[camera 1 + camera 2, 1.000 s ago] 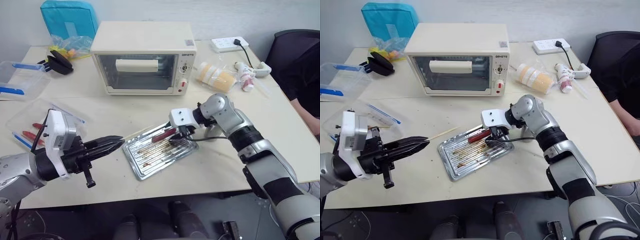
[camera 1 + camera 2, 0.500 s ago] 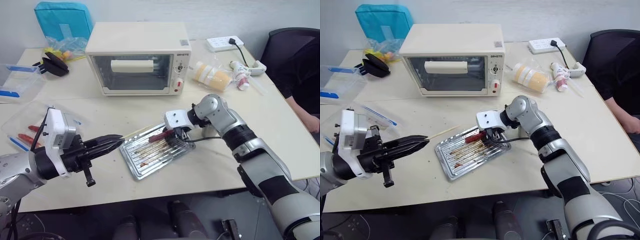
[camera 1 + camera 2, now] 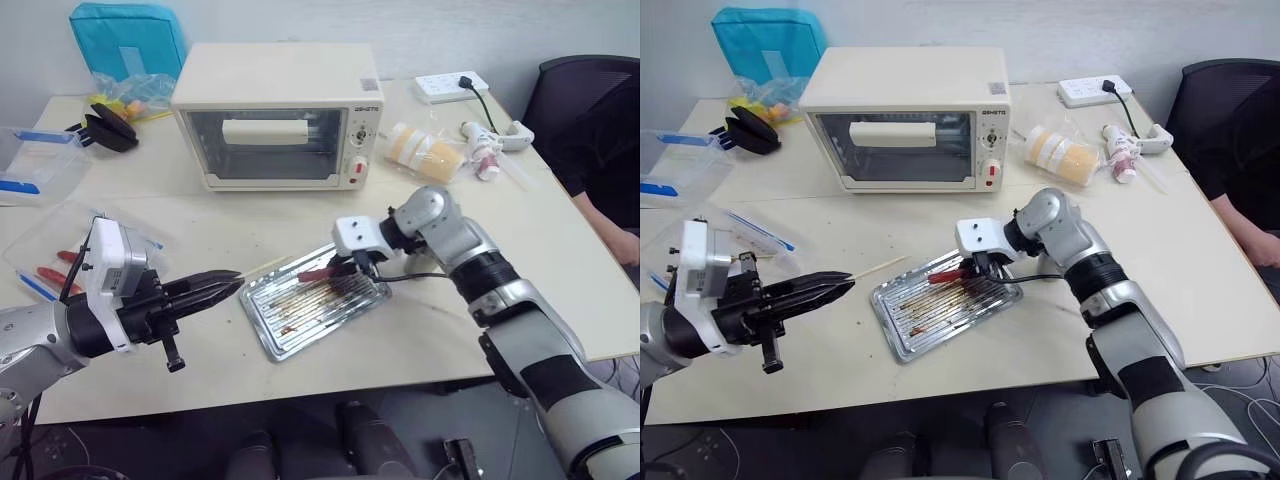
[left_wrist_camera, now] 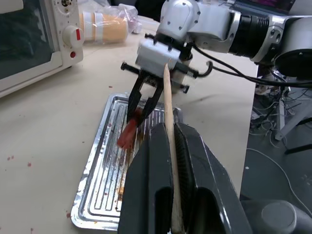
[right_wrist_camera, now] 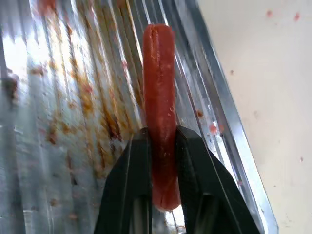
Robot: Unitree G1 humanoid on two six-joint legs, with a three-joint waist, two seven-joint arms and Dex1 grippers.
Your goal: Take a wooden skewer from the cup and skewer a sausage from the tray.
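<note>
My right gripper [image 3: 340, 270] is shut on the slim dark-red sausage [image 5: 158, 73], gripping it near one end. The sausage [image 4: 129, 134] lies on the ridged, grease-streaked silver tray [image 3: 300, 332]. My left gripper [image 3: 238, 282] is shut on the wooden skewer [image 4: 168, 122] and stands left of the tray. The thin pale skewer [image 3: 875, 267] sticks out past the fingertips toward the tray's far-left corner, a little apart from the sausage [image 3: 318, 272]. The cup is hidden.
A cream toaster oven [image 3: 275, 115] stands behind the tray. A clear plastic box [image 3: 50, 260] with red sausages on sticks lies at the left, with a second box [image 3: 30, 160] behind it. Packets [image 3: 425, 150] and a power strip [image 3: 455, 87] lie back right. A black chair [image 3: 590, 110] stands at the right.
My right gripper has shut on the sausage. The left gripper with the skewer has kept still. The camera shifted a little.
</note>
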